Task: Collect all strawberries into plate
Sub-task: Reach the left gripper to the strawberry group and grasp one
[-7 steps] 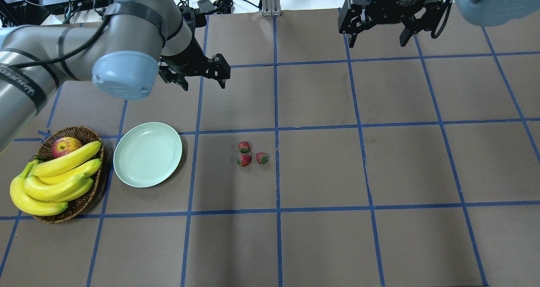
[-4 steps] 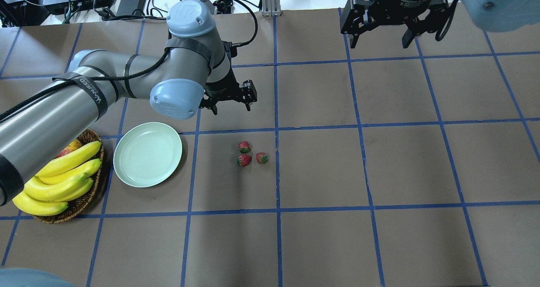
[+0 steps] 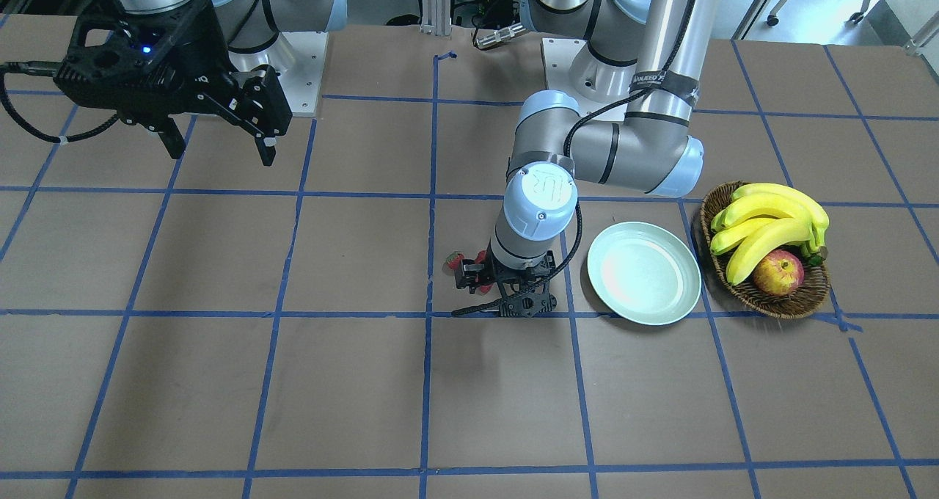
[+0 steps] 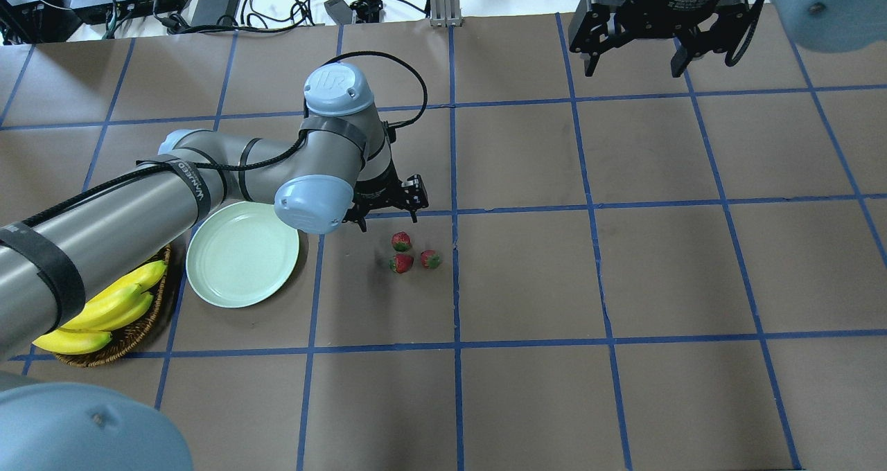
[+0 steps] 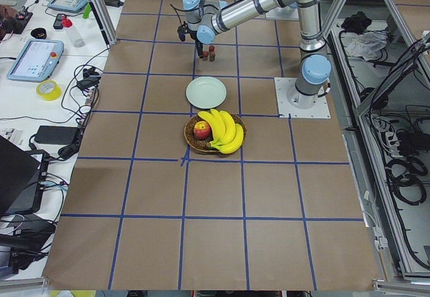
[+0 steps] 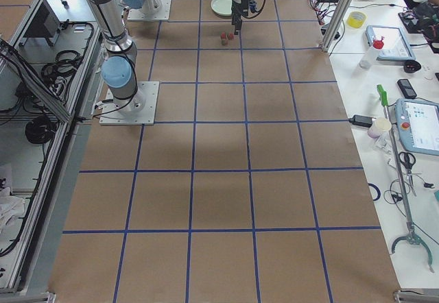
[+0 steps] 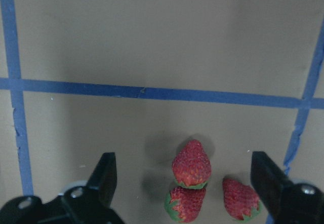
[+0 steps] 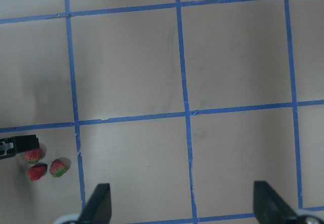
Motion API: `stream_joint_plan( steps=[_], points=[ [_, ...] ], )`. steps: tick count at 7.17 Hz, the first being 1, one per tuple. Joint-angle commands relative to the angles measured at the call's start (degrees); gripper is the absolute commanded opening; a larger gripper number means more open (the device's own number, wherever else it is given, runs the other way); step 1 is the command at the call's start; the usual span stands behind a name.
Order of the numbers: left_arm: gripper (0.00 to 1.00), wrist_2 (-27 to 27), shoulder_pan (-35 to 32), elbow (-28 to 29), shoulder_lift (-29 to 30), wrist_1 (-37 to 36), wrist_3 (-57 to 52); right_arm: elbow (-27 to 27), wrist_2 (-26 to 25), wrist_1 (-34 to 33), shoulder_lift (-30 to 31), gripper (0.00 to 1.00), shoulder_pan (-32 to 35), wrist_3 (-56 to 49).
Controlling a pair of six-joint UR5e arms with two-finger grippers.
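Strawberries [image 7: 191,163]: three are lying in a tight cluster around the middle of the tabletop, well clear of every edge and a little toward the left end. None is sitting in the plate yet.
Look: they are showing as small red cones with pitted skin and tiny green tops. Two are touching, one tucked against the other's top, and the third is lying just beside them.
Plate [image 4: 239,256]: pale mint, glossy, shallow and bare. It is sitting near the cluster on the side toward the left edge, likely so that each carry is short.
Left hand [image 4: 389,222]: it is hovering over the cluster, spread wide, fingers pointing down, holding nothing. In its wrist view the berries are showing between the two fingers. I judge it is lining up a first pick.
Risk: the gap is taking in more than one berry, so closing on a single one probably needs care. The touching pair could get nudged.
Right hand [image 4: 634,62]: spread and empty, hanging high over the right half, well apart from the berries. It is probably leaving the left arm room.
Basket [image 3: 763,304]: wicker, holding bananas [image 3: 763,220] and an apple [image 3: 777,273]. It is sitting just beside the plate, nearer the left edge, and is playing no part here.
Progress: the job is only starting, with all three berries waiting.
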State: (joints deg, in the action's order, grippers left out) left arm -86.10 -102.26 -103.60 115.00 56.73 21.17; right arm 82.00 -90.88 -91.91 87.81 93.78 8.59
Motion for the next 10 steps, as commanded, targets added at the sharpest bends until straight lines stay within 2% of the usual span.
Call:
stream_joint_plan(
  steps=[1,2,4,6,9,10],
  points=[
    [0.81,0.1,-0.5,-0.3,1.2,-0.5,1.2,0.0,0.0,0.2,0.1,1.0,-0.7,0.0],
    [0.72,0.1,-0.7,-0.2,1.5,-0.4,1.2,0.0,-0.2,0.2,0.1,1.0,-0.8,-0.3],
    [0.63,0.1,-1.1,-0.4,1.9,0.0,1.2,0.0,-0.2,0.1,0.1,1.0,-0.7,-0.4],
    [0.63,0.1,-1.7,-0.7,2.4,0.2,1.3,0.3,0.1,0.1,0.1,1.0,-0.6,-0.5],
    [0.26,-0.5,-3.3,-0.7,2.2,0.2,-0.1,0.4,0.3,0.1,0.1,1.0,-0.6,-0.6],
    [0.23,-0.5,-3.3,-0.7,2.0,0.1,-0.2,0.4,0.0,0.2,0.1,1.0,-0.6,-0.6]
  ],
)
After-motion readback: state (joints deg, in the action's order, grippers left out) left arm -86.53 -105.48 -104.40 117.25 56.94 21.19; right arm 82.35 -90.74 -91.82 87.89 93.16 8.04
